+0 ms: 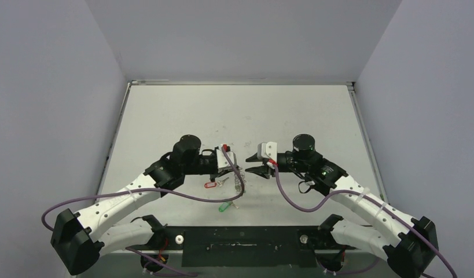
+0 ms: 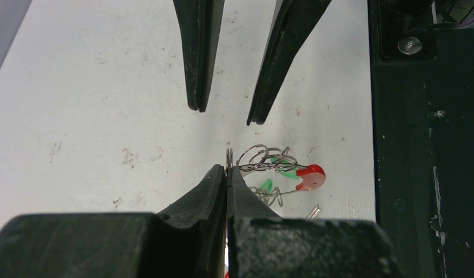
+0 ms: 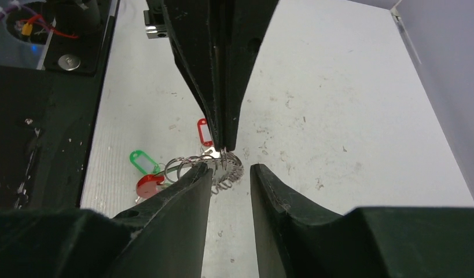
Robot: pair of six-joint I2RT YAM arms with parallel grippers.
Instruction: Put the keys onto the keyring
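Handover step, I judge. Left gripper [image 2: 227, 172] jaws are clamped on a wire loop of the keyring [image 2: 263, 161], over the desk [image 2: 107, 116] between the arms. The ring cluster strings away from the pinch, long axis toward the near edge, red arc farthest out. Right gripper [image 3: 231, 169] jaws are apart, facing it. Next move likely needs a precise pinch on one loop.

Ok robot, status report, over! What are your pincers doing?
Left pincer shut on keyring. Right pincer open, empty. Nothing in the way.
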